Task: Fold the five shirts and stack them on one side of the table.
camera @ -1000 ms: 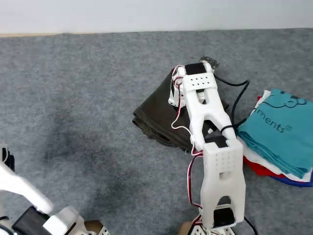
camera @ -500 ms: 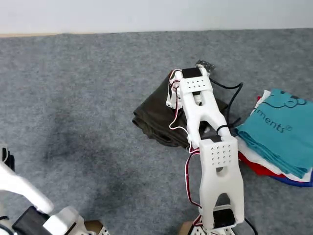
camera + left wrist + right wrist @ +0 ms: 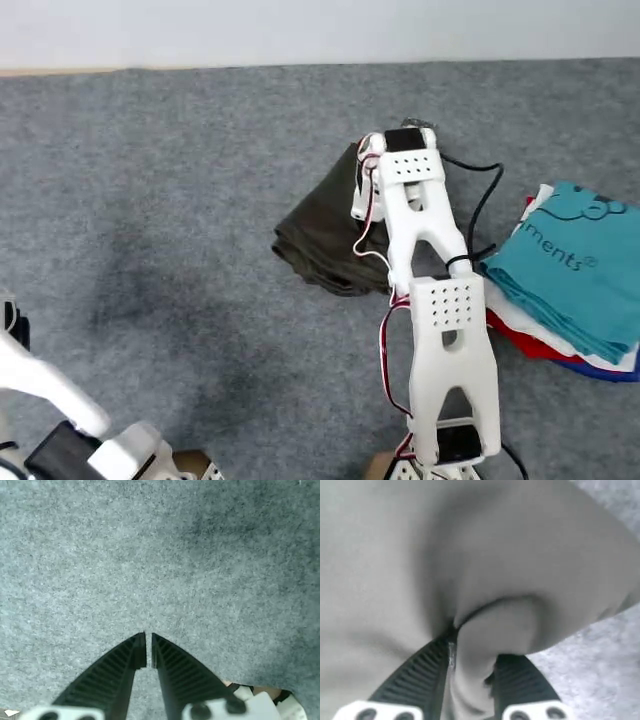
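Observation:
A dark olive shirt [image 3: 318,232] lies crumpled in a rough fold at the middle of the grey table. My right arm stretches over its right half, with the right gripper [image 3: 412,135] at the shirt's near right part. In the right wrist view the right gripper [image 3: 470,647] is shut on a pinched fold of that shirt [image 3: 510,565]. A stack of folded shirts [image 3: 572,262], teal on top with white, red and blue below, sits at the right edge. My left gripper [image 3: 148,636] is shut with nothing in it, above bare carpet at the near left.
The grey carpeted table [image 3: 170,200] lies bare across its left half and along the back. The left arm's white links [image 3: 60,405] sit at the near left corner. A black cable [image 3: 487,200] loops between the right arm and the stack.
The right arm swung a little left and then back right, then closing on the dark shirt, whose right side bunched up. The left arm stayed still.

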`<state>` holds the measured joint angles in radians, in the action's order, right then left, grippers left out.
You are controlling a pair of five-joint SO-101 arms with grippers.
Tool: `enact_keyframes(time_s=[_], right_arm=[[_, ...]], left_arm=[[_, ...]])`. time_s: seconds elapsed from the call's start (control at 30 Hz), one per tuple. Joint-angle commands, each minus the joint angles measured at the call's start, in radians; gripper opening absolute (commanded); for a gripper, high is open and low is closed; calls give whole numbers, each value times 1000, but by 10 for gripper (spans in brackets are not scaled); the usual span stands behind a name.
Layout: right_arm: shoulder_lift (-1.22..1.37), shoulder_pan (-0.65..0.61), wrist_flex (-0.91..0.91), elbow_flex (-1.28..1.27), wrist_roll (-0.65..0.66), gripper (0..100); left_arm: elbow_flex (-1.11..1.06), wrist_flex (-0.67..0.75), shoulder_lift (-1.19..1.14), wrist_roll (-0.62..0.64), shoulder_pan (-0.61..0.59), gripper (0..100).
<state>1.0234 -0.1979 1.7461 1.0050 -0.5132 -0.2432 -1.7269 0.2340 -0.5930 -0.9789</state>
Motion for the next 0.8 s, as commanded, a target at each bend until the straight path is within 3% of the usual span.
enact_keyframes(time_s=[0.0,0.53,0.77], right_arm=[[-54,41,54,95,78,10],[-627,170,53,74,244,9],[-822,272,53,-109,269,9]], left_arm=[[7,-26,29,6,11,26],[7,-25,29,-32,11,26],[7,-25,29,-31,11,26]])
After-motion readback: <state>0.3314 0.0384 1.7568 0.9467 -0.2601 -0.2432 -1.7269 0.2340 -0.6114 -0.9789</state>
